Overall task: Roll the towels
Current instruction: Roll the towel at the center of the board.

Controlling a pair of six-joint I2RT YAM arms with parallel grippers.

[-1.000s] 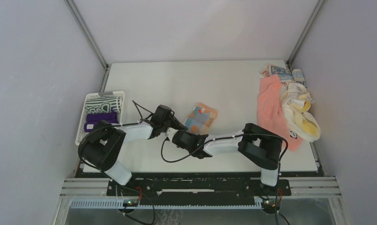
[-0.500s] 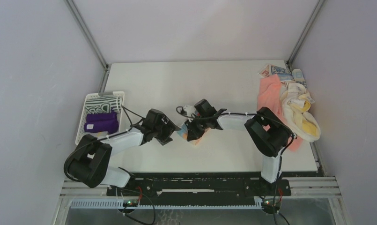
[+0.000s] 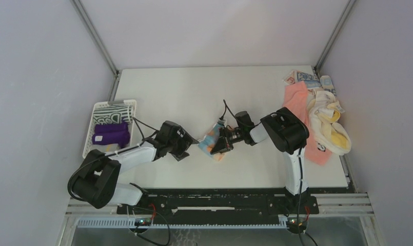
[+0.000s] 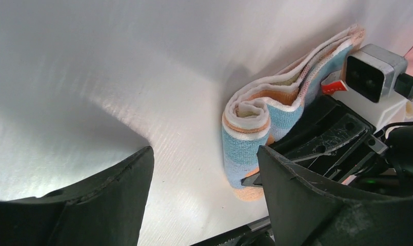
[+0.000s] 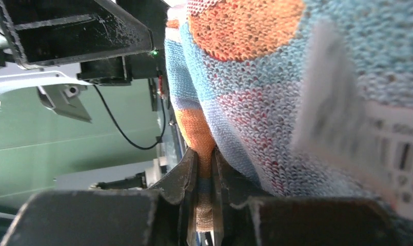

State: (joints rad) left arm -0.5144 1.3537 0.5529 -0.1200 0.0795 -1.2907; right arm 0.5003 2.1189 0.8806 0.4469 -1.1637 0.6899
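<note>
Knitted cloth, light and floppy: the light-blue towel (image 4: pixel 248 125) lies loosely rolled near the table (image 3: pixel 194 92) middle. The right gripper (image 5: pixel 203 171) pinches its folded edge; the left gripper (image 4: pixel 204 154) gapes wide beside it. Best pinched through all layers, lest it unroll.

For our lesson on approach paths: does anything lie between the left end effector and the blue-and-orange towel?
Nothing visible does. Only bare table separates the left end effector from the blue-and-orange towel; the right end effector pinches its edge.
</note>
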